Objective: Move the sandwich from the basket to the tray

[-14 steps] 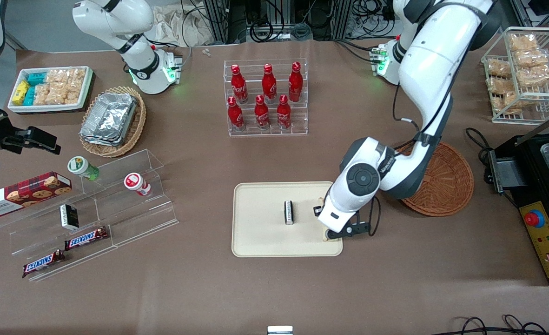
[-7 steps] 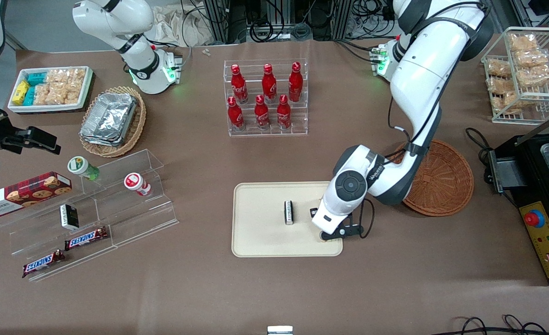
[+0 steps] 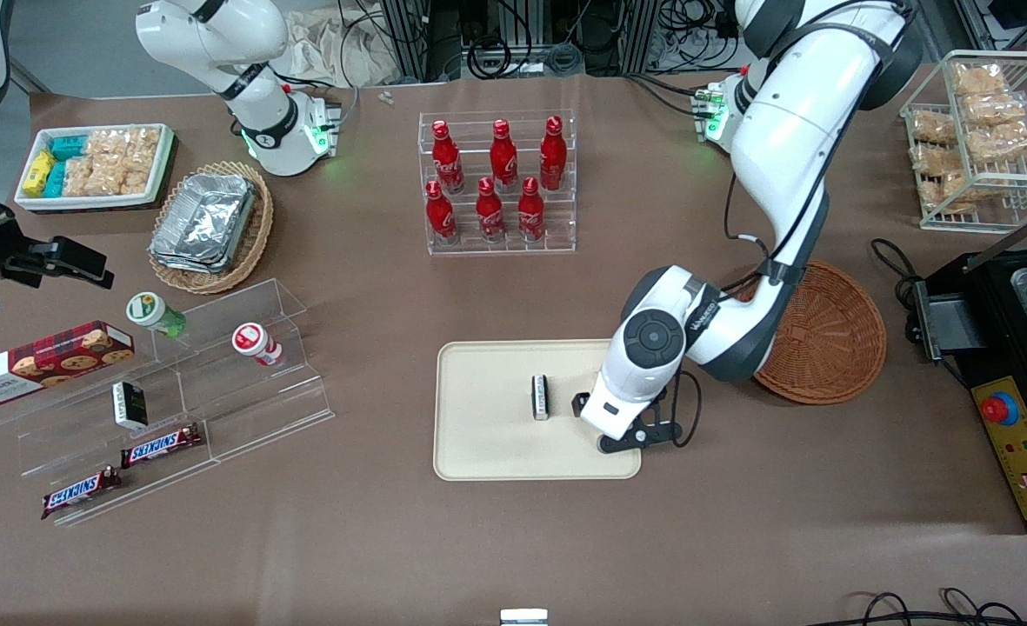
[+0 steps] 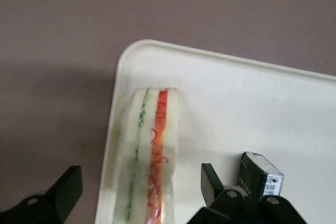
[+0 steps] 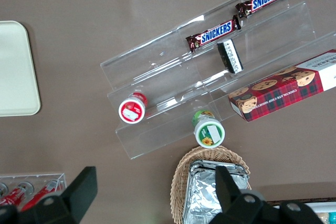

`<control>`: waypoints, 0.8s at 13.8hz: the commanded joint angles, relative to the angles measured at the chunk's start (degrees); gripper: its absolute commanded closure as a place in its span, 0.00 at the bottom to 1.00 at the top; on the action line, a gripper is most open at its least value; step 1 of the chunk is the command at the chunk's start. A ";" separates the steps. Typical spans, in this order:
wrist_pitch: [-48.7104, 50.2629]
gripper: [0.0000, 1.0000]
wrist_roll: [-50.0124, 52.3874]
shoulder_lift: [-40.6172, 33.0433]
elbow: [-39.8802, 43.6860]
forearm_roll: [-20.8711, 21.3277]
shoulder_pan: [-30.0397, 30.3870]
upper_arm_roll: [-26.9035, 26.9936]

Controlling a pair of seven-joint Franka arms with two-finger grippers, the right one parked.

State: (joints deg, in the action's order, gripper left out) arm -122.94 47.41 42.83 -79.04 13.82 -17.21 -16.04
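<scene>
The sandwich (image 4: 152,150), a white wedge with green and orange-red filling lines, lies on the cream tray (image 4: 252,103) close to its rim at a rounded corner. My left gripper (image 4: 140,182) is open, one black finger on each side of the sandwich with a gap on both sides. In the front view the gripper (image 3: 604,426) hangs low over the tray (image 3: 496,435) at the end nearest the working arm, and the wrist hides the sandwich. The reddish-brown wicker basket (image 3: 826,339) sits beside the tray, partly covered by the arm, with nothing showing in it.
A small black packet (image 3: 541,396) stands on the tray's middle, close to one finger (image 4: 210,182). A rack of red bottles (image 3: 500,183) stands farther from the front camera. Clear acrylic shelves with snacks (image 3: 174,382) lie toward the parked arm's end.
The wrist has shifted a little farther over the tray, toward the parked arm's end. The pale sandwich tip that showed under the wrist earlier is now covered.
</scene>
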 commanded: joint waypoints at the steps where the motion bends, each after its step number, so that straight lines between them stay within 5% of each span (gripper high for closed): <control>1: 5.59 0.00 1.37 -7.48 -1.20 0.42 1.90 0.30; 5: 16.31 0.00 -4.42 -14.69 -1.38 -2.21 4.11 0.21; 11: 15.80 0.00 -4.35 -15.50 7.74 -1.34 7.97 1.61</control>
State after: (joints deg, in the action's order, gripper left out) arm -107.88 44.00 26.50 -76.06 12.55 -10.32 -15.22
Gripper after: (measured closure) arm 0.000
